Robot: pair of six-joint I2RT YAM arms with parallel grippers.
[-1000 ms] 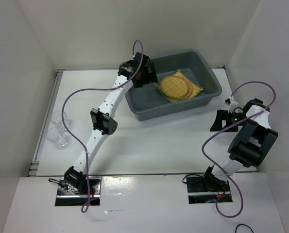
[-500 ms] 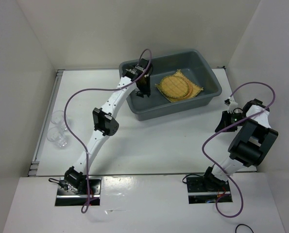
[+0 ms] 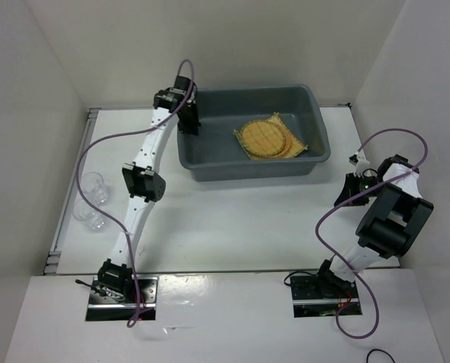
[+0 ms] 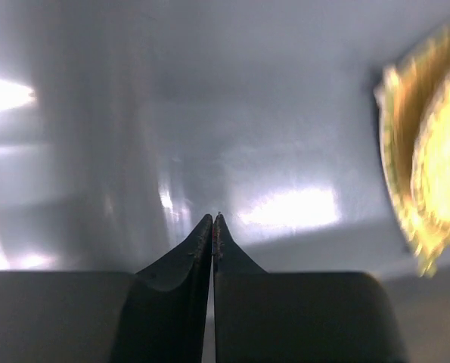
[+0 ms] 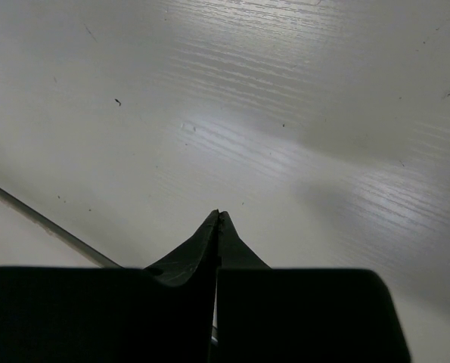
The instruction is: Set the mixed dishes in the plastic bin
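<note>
A white table (image 3: 240, 219) fills the middle of the top view. It is boxed in by 3 plain white panels: a back wall (image 3: 209, 45) across the top, and a left wall (image 3: 20, 151) and a right wall (image 3: 429, 83) slanting in from the sides. A grey metal rail (image 3: 71, 189) runs along the table's left edge. A white ledge (image 3: 225, 318) spans the bottom. In the right wrist view the tabletop shows fine grain, a few dark specks and soft glare near the centre.

The left gripper (image 4: 212, 227), fingers pressed together, hangs over the grey plastic bin (image 4: 209, 136); blurred yellow mats (image 4: 429, 151) at right.
</note>
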